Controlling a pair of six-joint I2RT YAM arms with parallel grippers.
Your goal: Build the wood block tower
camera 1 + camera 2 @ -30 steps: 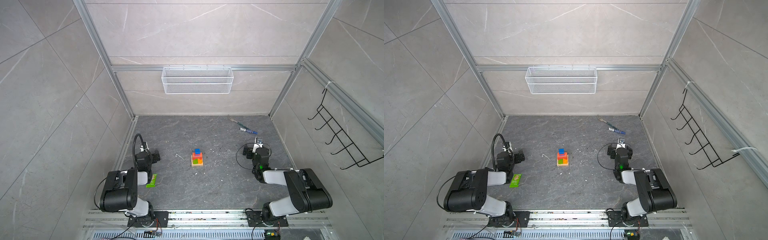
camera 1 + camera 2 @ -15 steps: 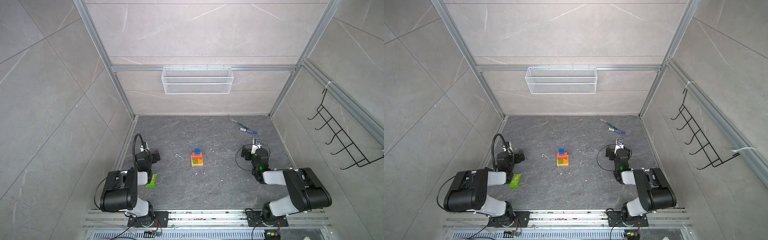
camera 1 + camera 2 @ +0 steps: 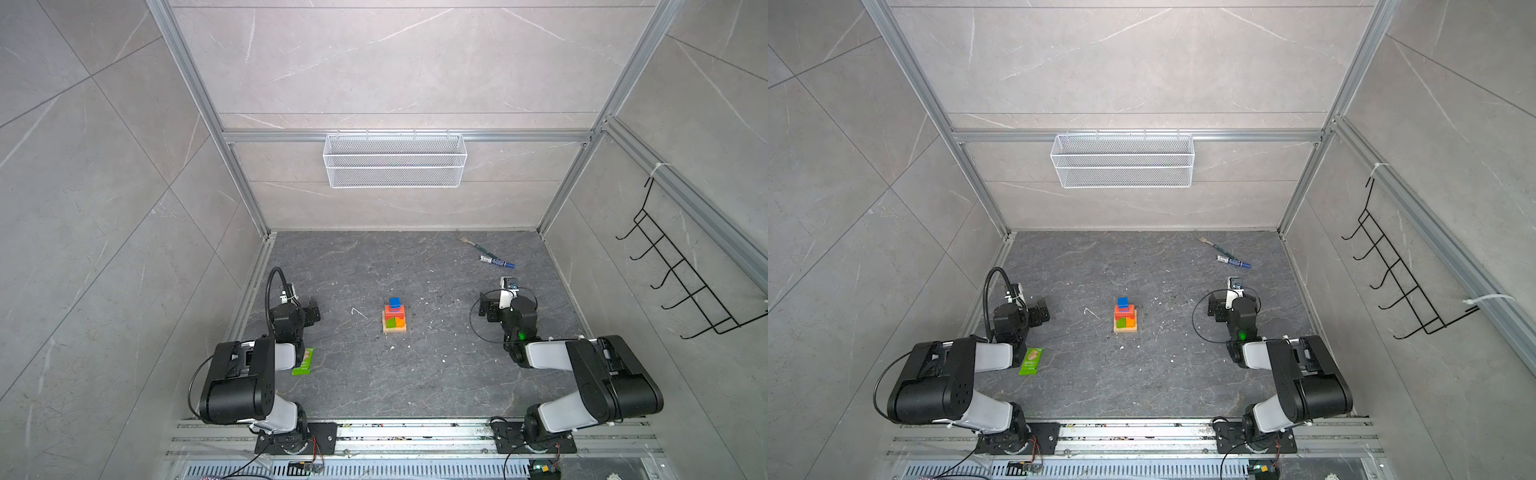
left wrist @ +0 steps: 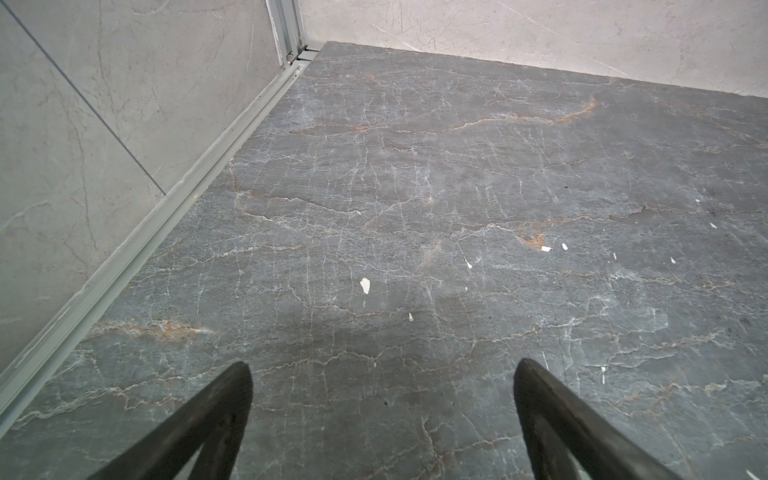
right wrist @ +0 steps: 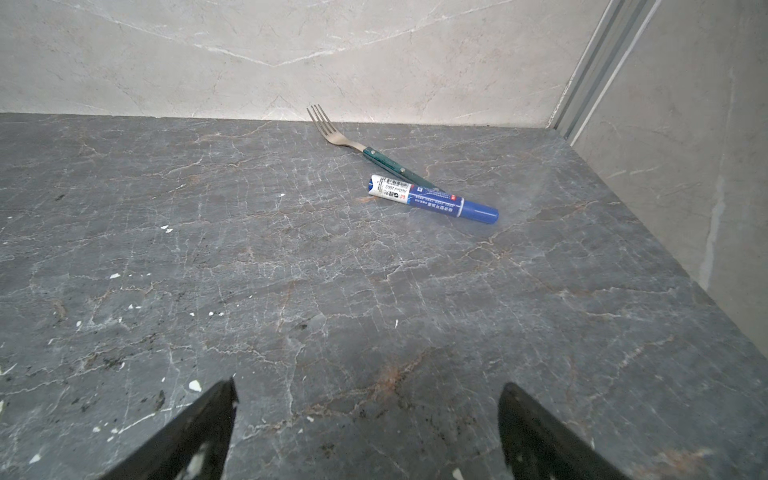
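Observation:
The tower [image 3: 394, 317] [image 3: 1124, 317] stands mid-floor in both top views. It is a stepped stack of wood blocks: a tan base, a green and orange layer, a red-orange layer and a blue cube [image 3: 394, 302] on top. My left gripper [image 3: 306, 311] [image 4: 382, 374] is low on the floor well left of the tower. It is open, with only bare floor between its fingers. My right gripper [image 3: 492, 308] [image 5: 368, 390] is well right of the tower. It too is open and holds nothing. Neither wrist view shows the tower.
A green snack wrapper [image 3: 303, 361] lies by the left arm. A fork [image 5: 361, 149] and a blue marker [image 5: 432, 199] lie near the back right corner. A white wire basket [image 3: 395, 160] hangs on the back wall and a black hook rack [image 3: 681, 274] on the right wall.
The right gripper has drifted slightly to the left. The left arm and the tower have not moved.

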